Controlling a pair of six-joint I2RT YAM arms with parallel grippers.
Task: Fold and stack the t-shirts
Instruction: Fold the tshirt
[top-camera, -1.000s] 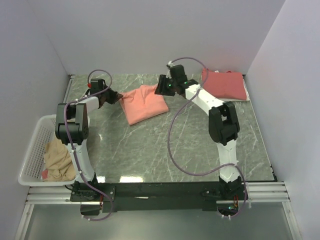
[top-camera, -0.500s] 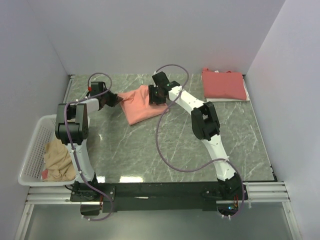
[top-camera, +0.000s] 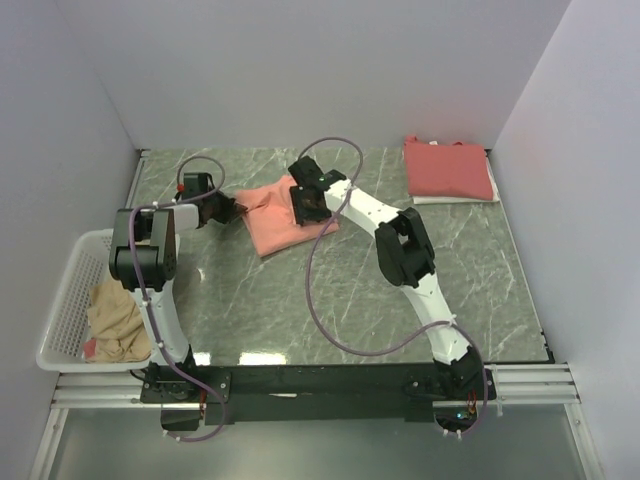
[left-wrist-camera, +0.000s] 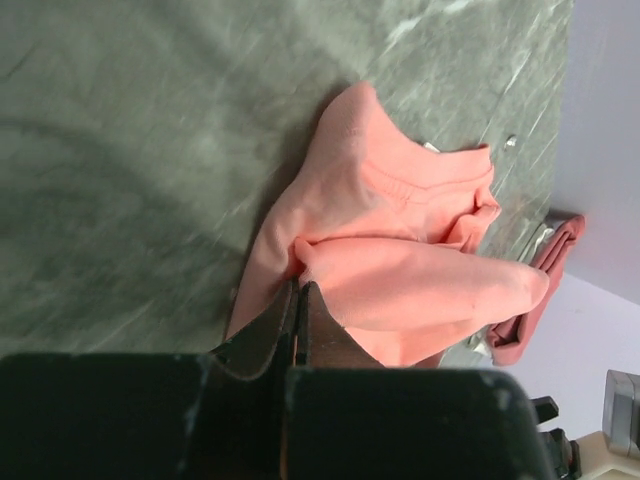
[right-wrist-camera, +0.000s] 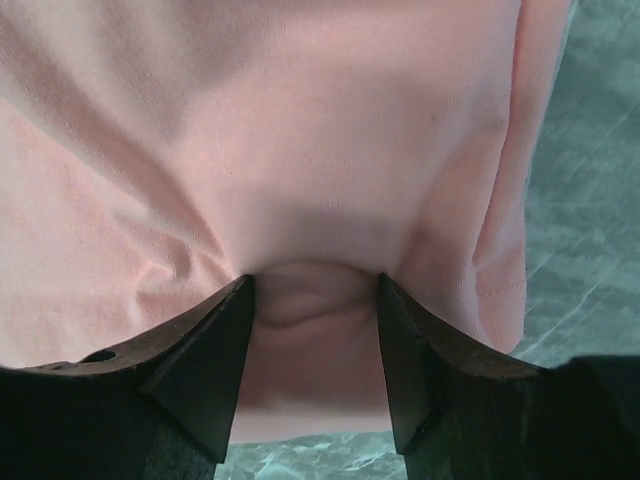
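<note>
Salmon-orange t-shirt (top-camera: 275, 222) lies bunched on the counter (top-camera: 300, 300), right of and beyond the basket (top-camera: 62, 300). Left end effector (left-wrist-camera: 300, 292) clenched on its basket-side edge. Right end effector (right-wrist-camera: 312, 290) released, fingers spread, pressed into the cloth. Tan t-shirt (top-camera: 115, 320) in the basket; coral-red t-shirt (top-camera: 448, 170) folded, farthest from the basket.

Near half: bare marble table (top-camera: 250, 300) is left open between the arm bases, crossed only by a purple cable (top-camera: 309, 275).
Centre back: blocked by the salmon-orange t-shirt (top-camera: 275, 228), pinched at its left edge by the left gripper (top-camera: 238, 208) and pressed from above by the right gripper (top-camera: 310, 205), fingers apart.
Right diagonal: barred by the right arm (top-camera: 400, 250).
Far right corner: occupied by the coral-red t-shirt (top-camera: 450, 170).
Left edge: closed off by the white lattice basket (top-camera: 65, 290).
</note>
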